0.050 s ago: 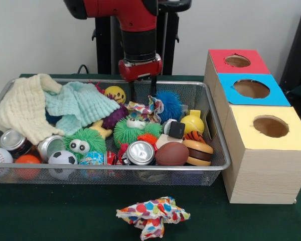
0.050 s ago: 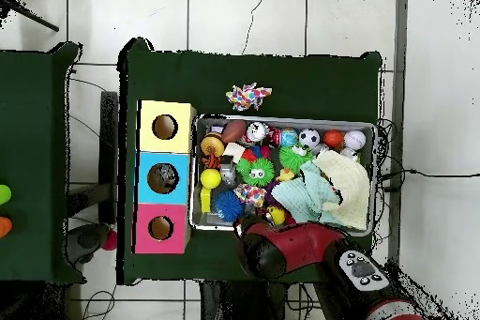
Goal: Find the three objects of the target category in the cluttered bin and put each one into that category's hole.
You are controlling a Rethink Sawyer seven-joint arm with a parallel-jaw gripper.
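Note:
My gripper point(image 1: 143, 93) hangs over the back of the wire bin point(image 1: 110, 169), its two thin fingers apart and empty. Right below it lies a polka-dot cloth point(image 1: 146, 107) among spiky toys: blue point(image 1: 169, 104), green point(image 1: 130, 129) and purple point(image 1: 114, 118). A cream cloth point(image 1: 25, 110) and a mint cloth point(image 1: 80, 104) cover the bin's left back. Balls, cans and a toy burger point(image 1: 197, 152) fill the front. A second polka-dot cloth point(image 1: 153, 215) lies on the table outside the bin. In the overhead view the arm point(image 2: 286, 246) hides the gripper.
Three boxes stand in a row right of the bin, each with a round hole on top: red point(image 1: 237, 61), blue point(image 1: 251, 89), yellow point(image 1: 271, 126). From above they are the yellow point(image 2: 165, 127), blue point(image 2: 162, 177) and red point(image 2: 160, 228) boxes, left of the bin point(image 2: 375, 166).

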